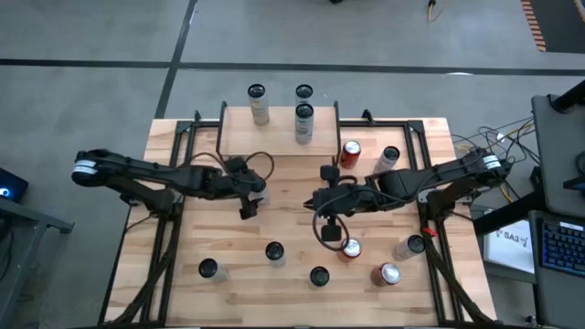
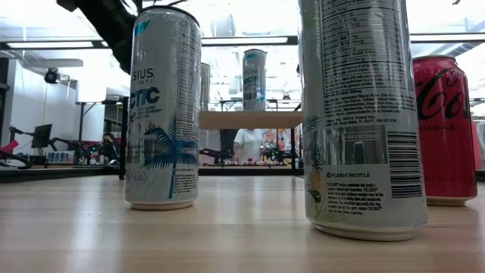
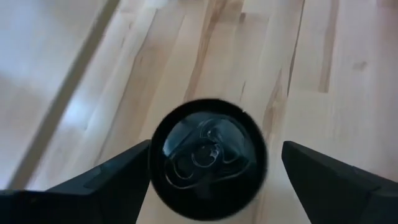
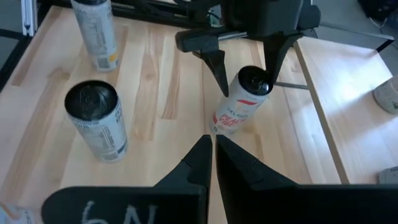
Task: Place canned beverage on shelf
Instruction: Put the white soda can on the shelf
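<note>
My left hand [image 3: 208, 180] hangs with its fingers spread wide on either side of a white can with a black top [image 3: 207, 157], which stands upright on the light plank table [image 3: 323, 68], gripped by nothing. My right hand [image 4: 213, 152] waits clenched and empty near the middle of the table. The low wooden shelf with black legs [image 1: 279, 123] lies just beyond, already carrying three tall cans. If I close off-centre, one finger could nudge the can and tip it.
</note>
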{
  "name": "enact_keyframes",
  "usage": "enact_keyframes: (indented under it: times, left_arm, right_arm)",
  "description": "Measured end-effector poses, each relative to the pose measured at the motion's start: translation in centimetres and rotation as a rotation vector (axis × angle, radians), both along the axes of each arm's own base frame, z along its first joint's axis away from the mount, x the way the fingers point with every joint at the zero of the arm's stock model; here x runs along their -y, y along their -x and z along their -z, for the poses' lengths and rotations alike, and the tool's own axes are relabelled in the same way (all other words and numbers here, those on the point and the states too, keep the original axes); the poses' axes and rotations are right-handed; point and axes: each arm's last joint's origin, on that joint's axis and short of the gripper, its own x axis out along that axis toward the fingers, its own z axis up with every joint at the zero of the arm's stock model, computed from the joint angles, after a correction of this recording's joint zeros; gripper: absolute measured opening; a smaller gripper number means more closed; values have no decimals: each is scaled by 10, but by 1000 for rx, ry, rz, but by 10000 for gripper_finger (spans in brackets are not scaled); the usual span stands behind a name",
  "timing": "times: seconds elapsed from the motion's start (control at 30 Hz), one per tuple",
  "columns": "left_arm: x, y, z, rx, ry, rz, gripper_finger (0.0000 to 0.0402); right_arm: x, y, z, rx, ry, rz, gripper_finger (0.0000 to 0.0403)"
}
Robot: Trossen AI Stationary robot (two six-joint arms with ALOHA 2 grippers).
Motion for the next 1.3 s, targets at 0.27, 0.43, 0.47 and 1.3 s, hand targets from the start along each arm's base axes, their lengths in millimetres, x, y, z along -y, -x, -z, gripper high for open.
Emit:
enact_keyframes:
  times: [0.27,0.43,0.47,1.3]
  left_arm:
    - [2,-17,24,-47,30,-42,323]
    - [3,-20,33,-79,52,-76,300]
    - [3,-20,34,-78,55,-80,292]
    - [50,2,-54,226,59,118,242]
  right_arm:
    - [1,-4,7,35,61,-44,13]
    - [4,-8,8,65,109,-73,13]
    - [5,-8,9,69,113,-72,13]
    - [15,-21,21,100,28,-158,13]
